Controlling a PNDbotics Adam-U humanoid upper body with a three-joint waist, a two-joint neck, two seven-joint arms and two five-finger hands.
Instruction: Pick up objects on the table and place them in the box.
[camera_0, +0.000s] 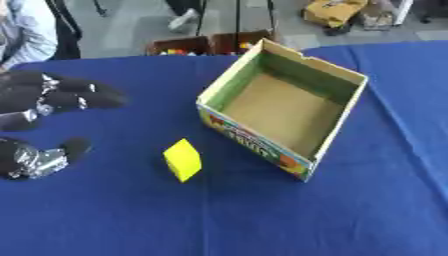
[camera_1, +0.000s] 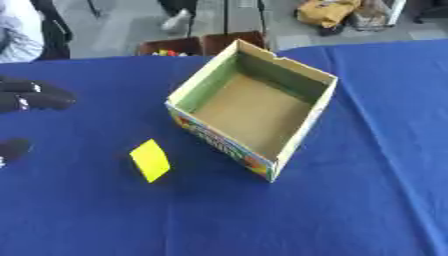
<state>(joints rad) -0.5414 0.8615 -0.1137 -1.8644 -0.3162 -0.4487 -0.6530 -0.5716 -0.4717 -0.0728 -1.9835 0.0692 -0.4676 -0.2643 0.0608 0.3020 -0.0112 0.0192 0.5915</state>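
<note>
I have the left hand (camera_0: 52, 100) hanging over the blue table (camera_0: 262, 220) at the left edge of the view, its fingers spread apart and pointing toward the middle, with the thumb lower down and a wide gap between; it holds nothing. The yellow block (camera_0: 182, 160) lies on the cloth to the right of that hand, apart from it, and just beside the printed front wall of the cardboard box (camera_0: 254, 137) without touching it. It looks tipped up on an edge or corner, though the blur leaves me unsure how it rests. The box stands open-topped with its floor bare, turned at an angle so that one corner points toward me, which leaves a clear drop from above once I have the block. I judge the pick is not yet begun: the open spread suits a reach across to straddle the block. The right hand shows in neither view.
</note>
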